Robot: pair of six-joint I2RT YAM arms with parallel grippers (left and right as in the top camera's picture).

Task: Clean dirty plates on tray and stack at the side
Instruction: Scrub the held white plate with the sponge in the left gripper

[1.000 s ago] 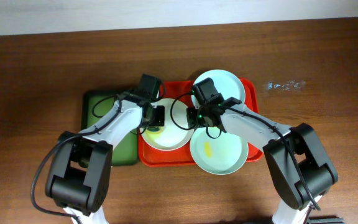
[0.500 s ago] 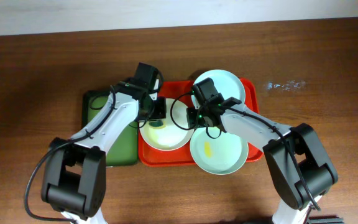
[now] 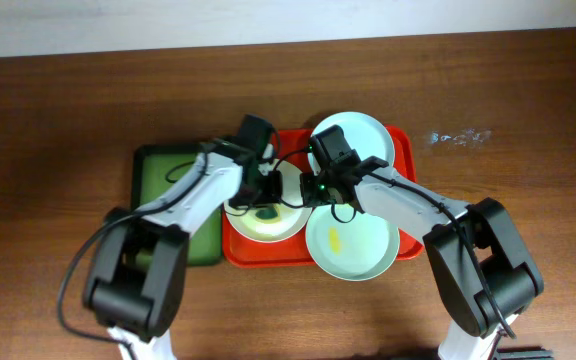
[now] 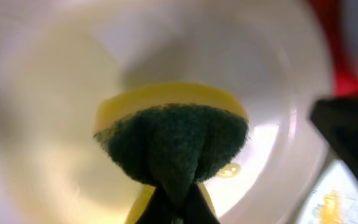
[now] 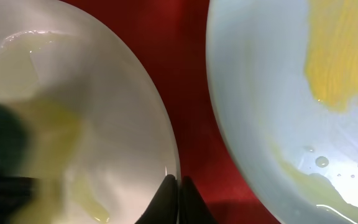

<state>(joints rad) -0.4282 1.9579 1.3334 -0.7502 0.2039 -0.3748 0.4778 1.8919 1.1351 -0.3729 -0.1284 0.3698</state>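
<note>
The white plate lies at the left of the red tray. My left gripper is shut on a green-and-yellow sponge and presses it into this plate; a small yellow spot lies beside the sponge. My right gripper is shut on the plate's right rim. One pale mint plate with a yellow smear sits at the tray's front right. A second mint plate sits at the back right.
A dark green tray lies left of the red tray, partly under my left arm. Both arms cross over the red tray's middle. Brown table surrounds the trays, with a pale smudge at the right.
My left gripper has carried the sponge from the white plate's left edge toward its middle and right. My right gripper has stayed on the rim.
</note>
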